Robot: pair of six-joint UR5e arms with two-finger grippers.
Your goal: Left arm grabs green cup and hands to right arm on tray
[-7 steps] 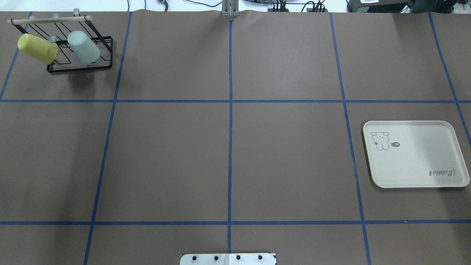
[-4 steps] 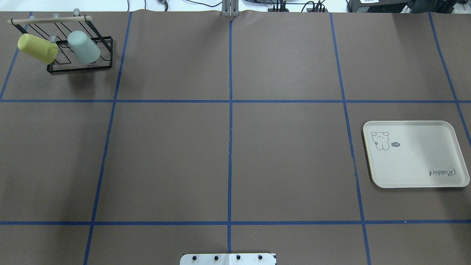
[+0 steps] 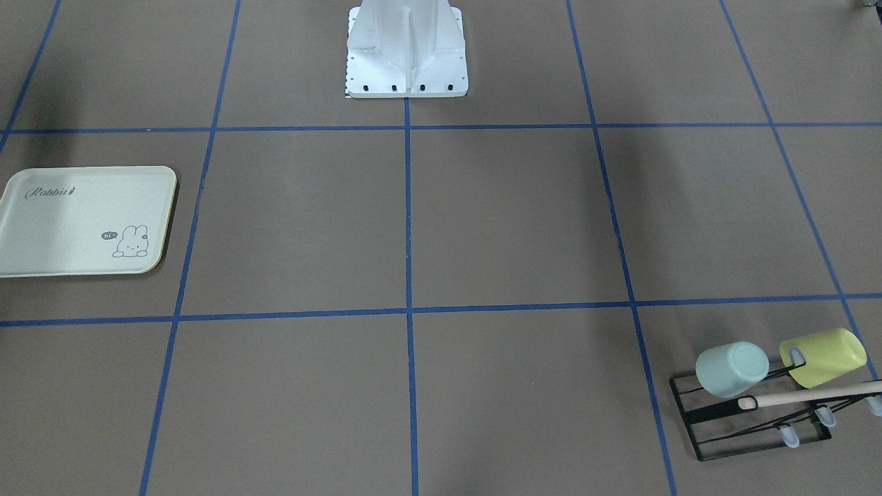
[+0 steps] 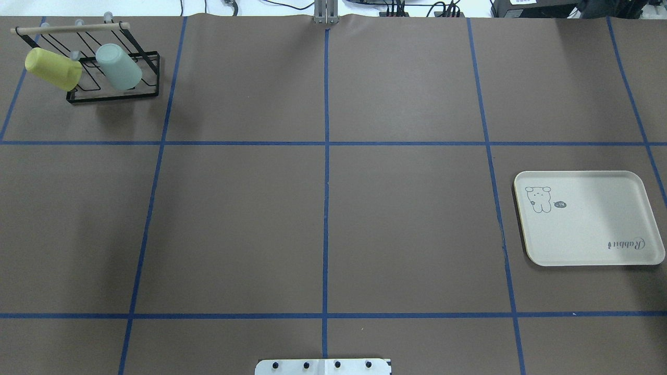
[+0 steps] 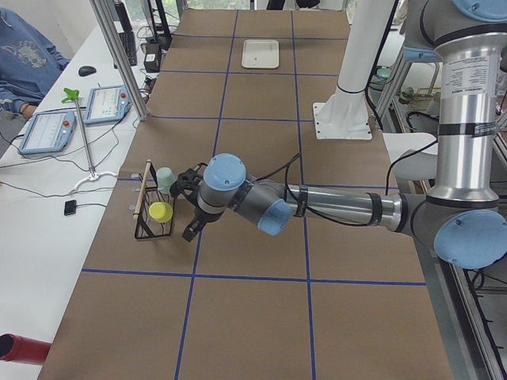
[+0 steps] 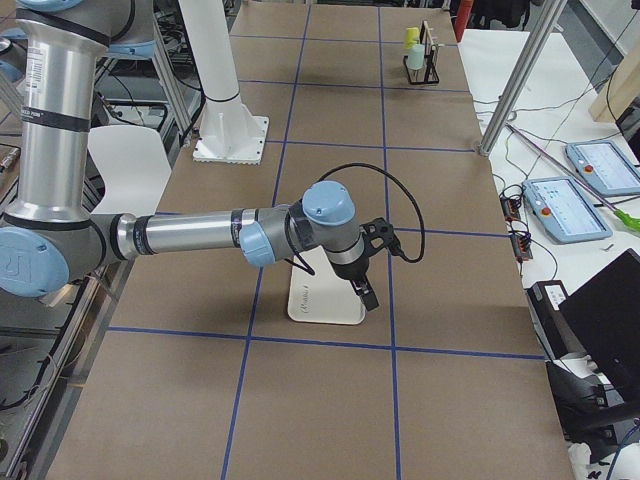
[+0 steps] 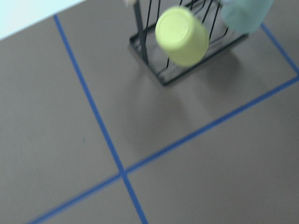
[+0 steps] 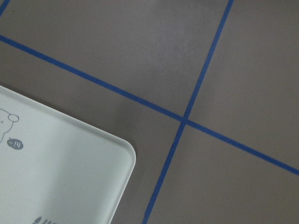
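While the brown counter [image 4: 234, 224] carries everything, the left arm [image 5: 341, 207] reaches across it toward the far corner on its own side. Its hand [image 5: 187, 207] hangs just beside the black wire rack [image 4: 112, 97]; that hand is open. The right arm [image 6: 200, 235] is well apart from the rack. Its hand [image 6: 366, 285] hovers by a corner of the tray [image 4: 589, 234], and it is open too.

The tray holds nothing. The rack holds two cups side by side on its prongs, both tilted with closed ends raised: the yellow-green cup [image 4: 52, 67] and the green cup [image 4: 119, 66].

In the left wrist view the yellow-green cup sits almost straight ahead, while the green cup shows only at the upper right edge. I judge that the left hand, much the nearer one, must shift sideways to the green cup, close across its slanted long axis, and draw it off along the prong.
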